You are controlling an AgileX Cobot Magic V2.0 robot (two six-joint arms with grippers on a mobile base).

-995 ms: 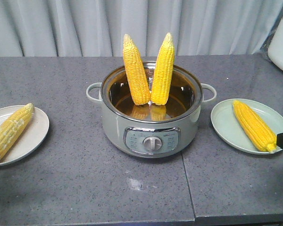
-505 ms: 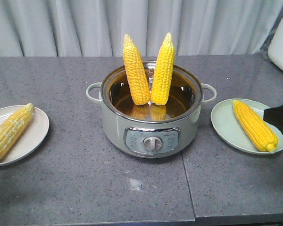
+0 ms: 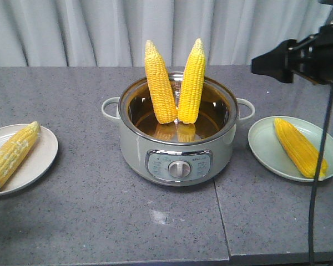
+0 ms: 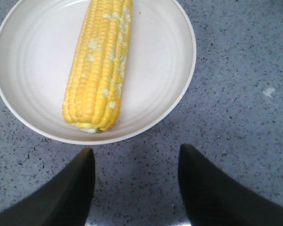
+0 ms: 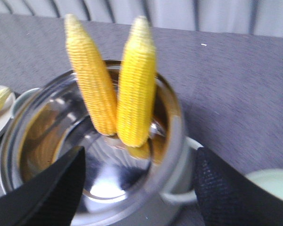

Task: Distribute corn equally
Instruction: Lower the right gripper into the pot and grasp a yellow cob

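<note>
Where the middle of the grey counter (image 3: 72, 221) carries the electric pot (image 3: 177, 160), two corn cobs stand inside it, the left cob (image 3: 160, 83) and right cob (image 3: 191, 80) meeting low down and leaning apart at their tips. By the counter's left edge a cream plate (image 3: 44, 152) holds a third cob (image 3: 14, 152). By the right edge a pale green plate (image 3: 263, 147) holds a fourth cob (image 3: 299, 147). The right gripper (image 5: 139, 155) hangs raised over the counter's right side, facing the pot, jaws wide apart and empty. The left gripper (image 4: 136, 155) sits low, just short of the cream plate's rim, jaws apart, touching nothing.
</note>
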